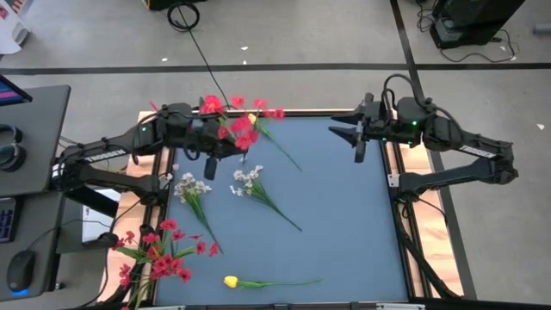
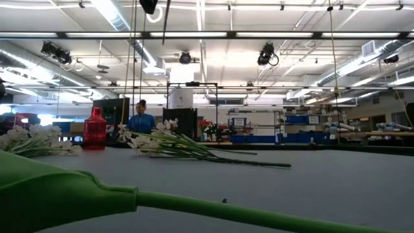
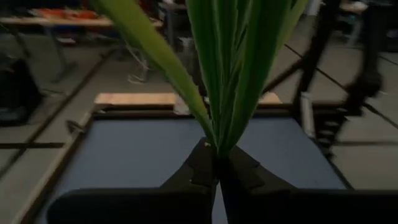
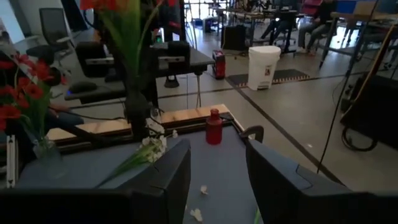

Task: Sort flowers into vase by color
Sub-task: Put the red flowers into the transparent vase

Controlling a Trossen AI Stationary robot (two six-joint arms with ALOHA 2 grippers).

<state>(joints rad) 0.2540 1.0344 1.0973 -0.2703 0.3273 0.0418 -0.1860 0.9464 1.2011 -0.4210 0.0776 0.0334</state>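
My left gripper (image 1: 211, 145) is near the table's far left corner, shut on a spray of red blossoms (image 1: 234, 120) whose green stems (image 3: 230, 68) rise from its fingers. The small red vase (image 4: 214, 127) stands on the mat just beyond that gripper and also shows in the low view (image 2: 94, 129). In the high view the arm and blossoms hide it. My right gripper (image 1: 357, 142) waits open at the far right, touching nothing. Two white sprays (image 1: 194, 187) (image 1: 248, 179) and two yellow tulips lie flat on the mat. My left gripper pinches the red spray's bunched green stems (image 3: 217, 148) between its two fingers (image 3: 199, 168), which reach in level, pointing toward the table's right. The spray stands upright above the fingers, lifted clear of the mat, blossoms on top (image 4: 109, 5). The stem below the fingers is hidden.
More red flowers (image 1: 159, 254) stand in a clear glass vase (image 4: 46, 155) at the near left corner. A wooden frame (image 1: 392, 185) edges the mat. The mat's right half is bare. A desk with a mouse (image 1: 21, 271) is to the left. A person (image 2: 140, 120) stands far behind.
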